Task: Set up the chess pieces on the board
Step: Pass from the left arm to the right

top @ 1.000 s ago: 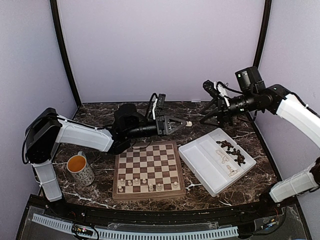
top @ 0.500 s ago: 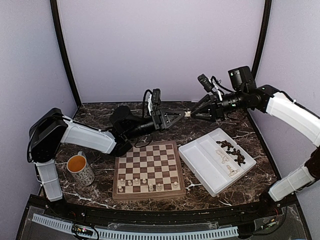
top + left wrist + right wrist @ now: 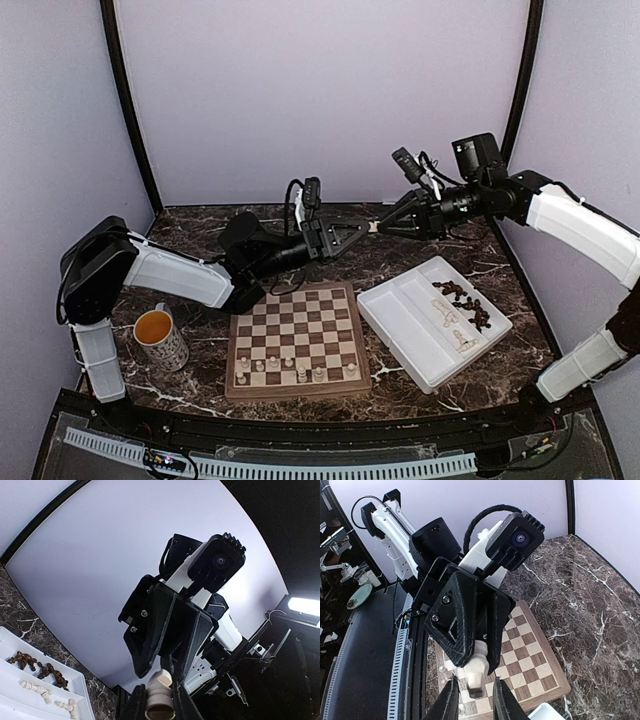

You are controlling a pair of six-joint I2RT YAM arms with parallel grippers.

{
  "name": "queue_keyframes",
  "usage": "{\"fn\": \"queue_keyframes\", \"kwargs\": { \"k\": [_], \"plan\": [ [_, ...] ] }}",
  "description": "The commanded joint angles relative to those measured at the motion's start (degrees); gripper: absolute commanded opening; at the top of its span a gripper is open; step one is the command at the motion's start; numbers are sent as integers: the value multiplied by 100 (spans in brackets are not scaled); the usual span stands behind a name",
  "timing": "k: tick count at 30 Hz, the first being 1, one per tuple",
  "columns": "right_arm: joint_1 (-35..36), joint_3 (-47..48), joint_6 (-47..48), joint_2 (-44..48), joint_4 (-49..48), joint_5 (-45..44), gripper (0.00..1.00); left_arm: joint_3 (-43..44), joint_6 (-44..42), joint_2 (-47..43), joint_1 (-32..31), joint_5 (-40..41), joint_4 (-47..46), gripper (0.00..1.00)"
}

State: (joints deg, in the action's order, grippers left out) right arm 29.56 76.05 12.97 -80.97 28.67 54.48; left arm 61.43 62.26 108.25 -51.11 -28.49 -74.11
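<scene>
Two pincers meet tip to tip in the air above the far part of the table (image 3: pixel 400 262), well behind the board (image 3: pixel 300 318). One pale piece (image 3: pixel 373 227) is between them. The left pincer (image 3: pixel 362 228) is clenched on this piece: in the left wrist view its fingers (image 3: pixel 137 707) press it from both sides. The right pincer (image 3: pixel 386 227) is still closing. In the right wrist view its fingers (image 3: pixel 447 702) stand on either side of the piece and a small gap shows.

I judge this to be a passing of the piece between the arms, done in the air so that both pincers have free room and the grip can be changed for standing the piece upright.

Several pale pieces (image 3: pixel 290 371) already stand on the two nearest rows of the board, so the task is early. Dark pieces (image 3: pixel 462 298) wait in the white tray (image 3: pixel 400 318), because that is the store within reach of the right arm.

No brand, label or writing can be read anywhere.
</scene>
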Motion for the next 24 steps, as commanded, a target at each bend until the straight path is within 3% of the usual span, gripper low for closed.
{"fn": "queue_keyframes", "kwargs": {
  "k": [1, 6, 10, 24],
  "plan": [
    [-38, 12, -54, -78, -205, 166, 25, 82, 55, 64, 7, -48, -251, 7],
    [-38, 22, -70, -77, -216, 159, 14, 175, 110, 159, -4, -73, -258, 8],
    [-37, 73, -41, -84, -148, -6, 6, 178, 70, 136, -4, -67, -171, 15],
    [-38, 180, 106, -118, 103, -187, 3, 118, -203, -20, 11, -16, 118, 29]
  ]
}}
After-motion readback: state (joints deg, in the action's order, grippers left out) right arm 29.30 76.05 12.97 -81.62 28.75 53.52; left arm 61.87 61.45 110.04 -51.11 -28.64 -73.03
